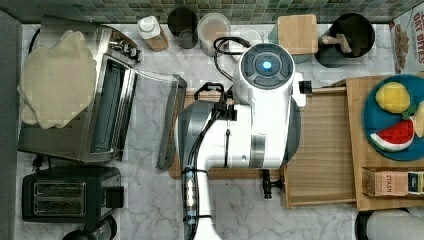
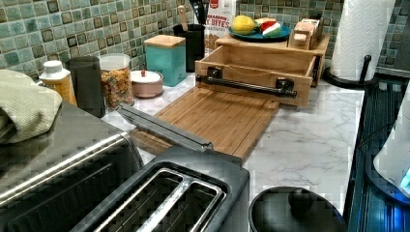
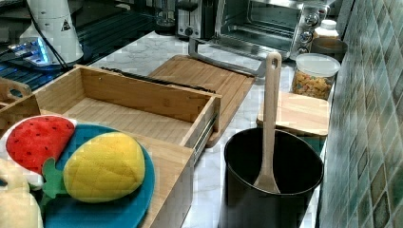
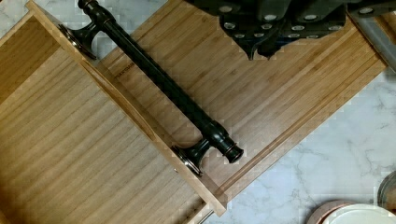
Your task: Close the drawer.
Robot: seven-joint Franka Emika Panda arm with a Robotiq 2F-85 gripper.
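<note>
Currently drawer (image 2: 256, 65) pulled fully out of wooden box unit (image 1: 360, 150), at the top view's right, floor bare. Dark bar handle (image 4: 163, 86) on drawer front overhangs cutting board (image 2: 217, 118) lying on marble bench (image 2: 309, 140). Gripper (image 4: 261, 44) hovering above cutting board, near handle but apart from it; finger state: all but closed. Blue plate (image 3: 100, 213) with toy fruit sitting on top of box unit.

This is a home kitchen: a marble-patterned countertop (image 2: 314, 140) backed by green mosaic wall tiles (image 2: 72, 29) carries a toaster oven (image 1: 100, 100), a black two-slot toaster (image 1: 65, 197), a jar of pasta (image 2: 115, 79), a cereal box (image 1: 407, 42) and a paper towel roll (image 2: 360, 34).
</note>
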